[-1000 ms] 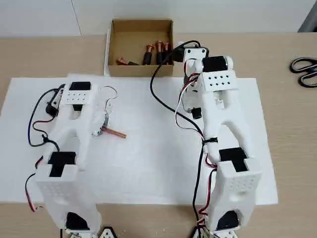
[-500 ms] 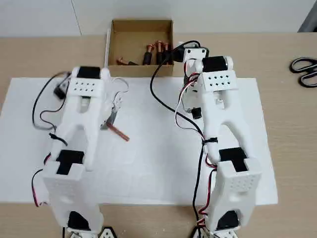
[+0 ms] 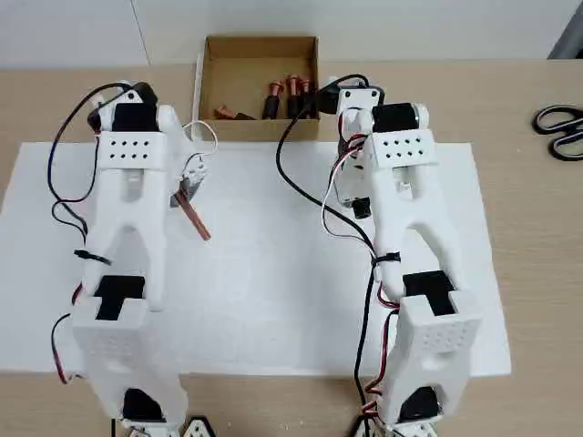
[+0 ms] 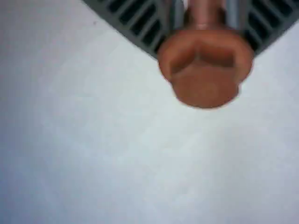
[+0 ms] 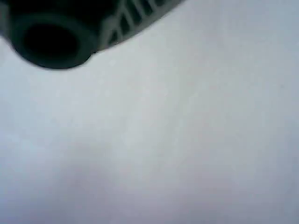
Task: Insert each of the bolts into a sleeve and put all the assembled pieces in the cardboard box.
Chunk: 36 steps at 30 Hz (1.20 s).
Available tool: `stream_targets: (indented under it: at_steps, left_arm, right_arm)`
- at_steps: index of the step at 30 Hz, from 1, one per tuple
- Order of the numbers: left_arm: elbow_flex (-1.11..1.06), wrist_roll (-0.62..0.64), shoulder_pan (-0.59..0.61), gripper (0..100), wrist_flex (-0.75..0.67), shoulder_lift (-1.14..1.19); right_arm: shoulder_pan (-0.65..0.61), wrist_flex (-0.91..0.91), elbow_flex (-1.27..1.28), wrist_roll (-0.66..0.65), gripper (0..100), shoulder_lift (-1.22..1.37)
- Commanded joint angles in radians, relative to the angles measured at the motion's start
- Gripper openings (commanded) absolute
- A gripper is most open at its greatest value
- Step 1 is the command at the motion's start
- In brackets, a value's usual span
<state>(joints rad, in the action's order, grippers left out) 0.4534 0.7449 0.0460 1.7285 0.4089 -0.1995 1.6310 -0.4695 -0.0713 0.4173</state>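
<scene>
Copper bolt point(image 3: 194, 218) hangs tilted above the white sheet point(image 3: 273, 291), pinched by the jaws of the left gripper point(image 3: 189, 188), not far from the cardboard box point(image 3: 260, 42). The left wrist view shows its flanged head point(image 4: 205, 70) below the ribbed jaws. A black sleeve point(image 5: 49, 39) lies against one ribbed jaw of the right gripper point(image 3: 353, 187), which seems closed on it; the other jaw is cut off. Several assembled pieces point(image 3: 273, 100) lie inside the box. Scissors point(image 3: 560, 127) on the wooden table point(image 3: 510, 91) are cut by the frame edge.

Scissors point(image 3: 560, 130) on wooden table point(image 3: 533, 273) — white sheet point(image 3: 273, 300) alongside.
</scene>
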Motion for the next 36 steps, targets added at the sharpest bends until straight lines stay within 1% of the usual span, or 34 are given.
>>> stream_targets:
  at_steps: [1, 7, 10, 11, 13, 15, 20, 36]
  left_arm:
    - [0.024, -0.112, -0.012, 1, 0.023, -0.017]
    - [0.019, -0.393, -0.009, 1, 0.023, -0.017]
    - [0.018, -0.588, -0.015, 1, 0.023, -0.017]
    - [0.019, -0.635, -0.015, 1, 0.023, -0.017]
    - [0.021, -0.689, -0.012, 1, 0.023, -0.017]
    - [0.024, -0.715, -0.008, 1, 0.023, -0.017]
    - [0.033, -0.726, -0.018, 1, 0.023, -0.009]
    - [0.056, -0.72, -0.028, 1, 0.023, -0.018]
  right_arm:
    - [-0.007, -0.004, -0.005, 0.005, 2.0, -0.074]
    - [-0.007, -0.004, -0.005, 0.005, 2.0, -0.074]
    - [-0.007, -0.004, -0.005, 0.005, 2.0, -0.074]
    - [-0.007, -0.004, -0.005, 0.005, 2.0, -0.074]
    - [-0.007, -0.004, -0.005, 0.005, 2.0, -0.074]
    - [-0.007, -0.004, -0.005, 0.003, 2.0, -0.074]
    - [-0.007, -0.005, -0.005, 0.003, 2.0, -0.074]
    - [-0.007, -0.007, -0.008, 0.005, 2.0, -0.108]
